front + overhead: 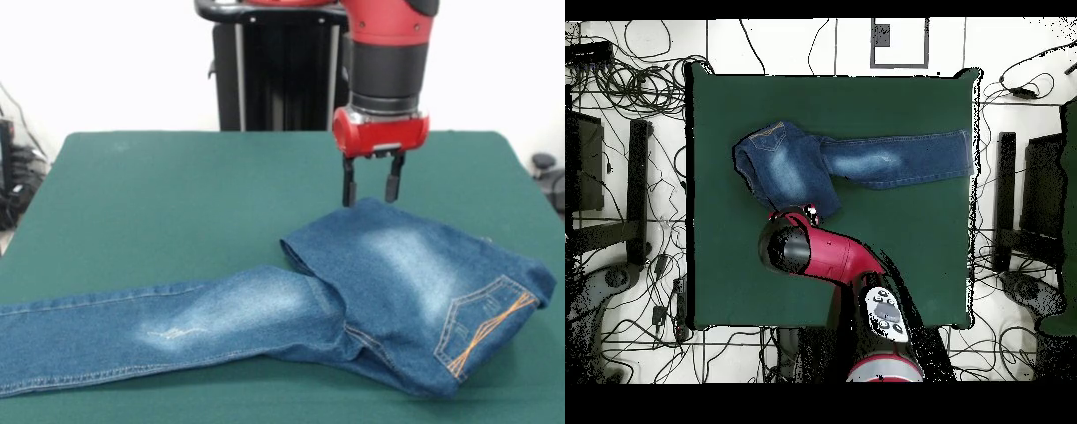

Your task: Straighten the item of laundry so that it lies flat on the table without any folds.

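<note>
1. Gripper [372, 187] hangs just above the far edge of the jeans' folded upper part, its two black fingers [349, 187] spread apart with a clear gap, nothing between them.
2. Fingertips sit right at the denim edge in the front view; can't tell if they touch it.
3. Going left to right in the front view: one leg of the jeans [265, 318] runs flat from the left picture edge toward the middle, with a faded whitish patch and a small pale stitched mark.
4. Middle: leg meets the bunched seat part, where a fold of denim laps over it and makes a raised ridge.
5. Right: seat and waist part lies doubled over, with a faded patch on top and an orange-embroidered back pocket [485, 325] near the right end.
6. Only one leg shows laid out; second leg not seen apart, apparently under the fold.
7. Table [177, 194], dark green, is bare around the jeans, which lie on its near half.
8. Overhead view: jeans [855, 160] lie across the table [895, 260]; red arm [830, 255] reaches in from the bottom and covers the gripper.
</note>
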You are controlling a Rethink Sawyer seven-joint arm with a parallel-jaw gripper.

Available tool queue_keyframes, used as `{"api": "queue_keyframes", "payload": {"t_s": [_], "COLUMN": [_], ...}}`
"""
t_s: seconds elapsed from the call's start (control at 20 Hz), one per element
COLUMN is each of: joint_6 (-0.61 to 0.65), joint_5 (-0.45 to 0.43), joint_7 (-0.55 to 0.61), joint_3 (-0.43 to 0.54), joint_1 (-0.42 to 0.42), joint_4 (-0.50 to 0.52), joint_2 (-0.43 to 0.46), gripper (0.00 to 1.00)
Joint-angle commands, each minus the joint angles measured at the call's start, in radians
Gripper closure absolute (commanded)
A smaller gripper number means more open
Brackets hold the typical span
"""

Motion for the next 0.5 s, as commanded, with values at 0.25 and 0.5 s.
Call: {"api": "queue_keyframes", "payload": {"t_s": [0.25,0.5], "joint_6": [-0.067,-0.068], "joint_5": [0.05,0.049], "joint_7": [0.284,0.284], "joint_3": [0.102,0.101], "joint_1": [0.037,0.04], "joint_4": [0.02,0.025], "joint_2": [0.127,0.125], "gripper": [0.0,0.0]}}
